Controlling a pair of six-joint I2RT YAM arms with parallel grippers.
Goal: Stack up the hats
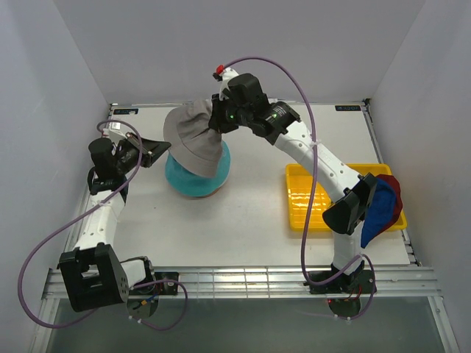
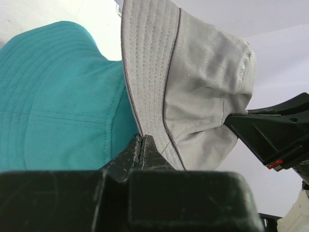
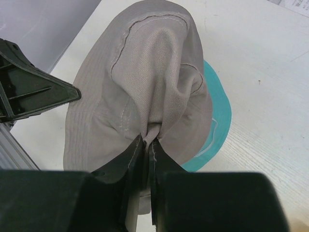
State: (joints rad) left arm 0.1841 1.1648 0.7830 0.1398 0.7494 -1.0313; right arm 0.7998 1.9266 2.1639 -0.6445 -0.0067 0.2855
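Right gripper [image 3: 147, 141] clenched on the crown of the soft grey fabric bucket hat [image 3: 145, 82], above the teal fabric bucket hat [image 1: 184, 179].
Your left gripper [image 2: 141, 141] is closed too, pinching the grey brim's edge. The grey hat hangs tilted, touching the teal hat mid-worktop [image 1: 243, 220]. A royal blue hat [image 1: 377, 213] and a dark red hat [image 1: 397, 197] lie at the right end of the yellow plastic tray [image 1: 302, 198], beside your right arm's elbow.

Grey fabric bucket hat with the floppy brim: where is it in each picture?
Top external: grey fabric bucket hat upper centre, over the teal fabric hat.
Left wrist: upper right, teal hat left.
Right wrist: centre, teal hat peeking right.
Shared landmark: the teal hat.
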